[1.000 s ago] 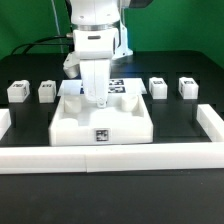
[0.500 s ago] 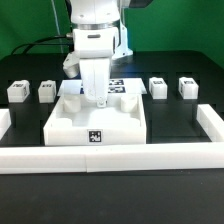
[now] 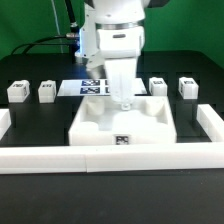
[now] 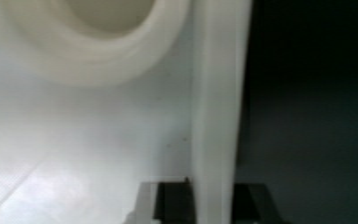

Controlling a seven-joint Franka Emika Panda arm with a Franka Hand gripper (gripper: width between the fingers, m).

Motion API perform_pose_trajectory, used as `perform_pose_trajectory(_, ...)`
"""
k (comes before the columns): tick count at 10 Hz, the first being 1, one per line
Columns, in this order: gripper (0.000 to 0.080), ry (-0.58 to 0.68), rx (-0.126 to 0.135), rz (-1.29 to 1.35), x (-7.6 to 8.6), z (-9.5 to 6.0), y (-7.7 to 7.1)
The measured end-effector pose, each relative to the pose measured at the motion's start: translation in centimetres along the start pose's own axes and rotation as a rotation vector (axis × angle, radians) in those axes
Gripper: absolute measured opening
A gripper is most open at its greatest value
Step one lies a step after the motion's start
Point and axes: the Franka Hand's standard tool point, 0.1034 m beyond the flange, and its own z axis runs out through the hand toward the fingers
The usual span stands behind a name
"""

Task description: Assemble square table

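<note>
Far-left leg block [image 3: 17, 91]: stands on the black surface [image 3: 40, 125], near the exterior view's left edge.
Second leg block [image 3: 46, 91]: just beside it, not touching.
Marker board [image 3: 92, 87]: lies flat at the back, partly hidden by the arm.
Square table slab [image 3: 96, 125]: lies flat, a little toward the exterior view's right, just behind the front border bar [image 3: 60, 160]; its tag [image 3: 122, 140] faces the front.
Gripper [image 3: 123, 103]: closed on the slab's back rim; in the wrist view the thin rim wall passes between the dark fingers [image 4: 158, 203].
Third leg block [image 3: 158, 87]: behind the slab's right corner.
Fourth leg block [image 3: 187, 87]: beside it, apart.
</note>
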Motion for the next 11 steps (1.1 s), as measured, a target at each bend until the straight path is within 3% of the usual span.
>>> perform_pose_trajectory(2,0.0056,0.018,-0.02,-0.006,4.0,0.4,1.7)
perform_pose_trajectory(4,0.0056,0.013,-0.01,-0.014,4.0,0.7,1.8)
perform_pose_trajectory(9,0.0058,0.011,-0.024,-0.057,3.7,0.8,1.9)
perform_pose_trajectory(10,0.0237,0.011,-0.024,-0.057,3.7,0.8,1.9)
perform_pose_trajectory(11,0.0237,0.011,-0.024,-0.057,3.6,0.8,1.9)
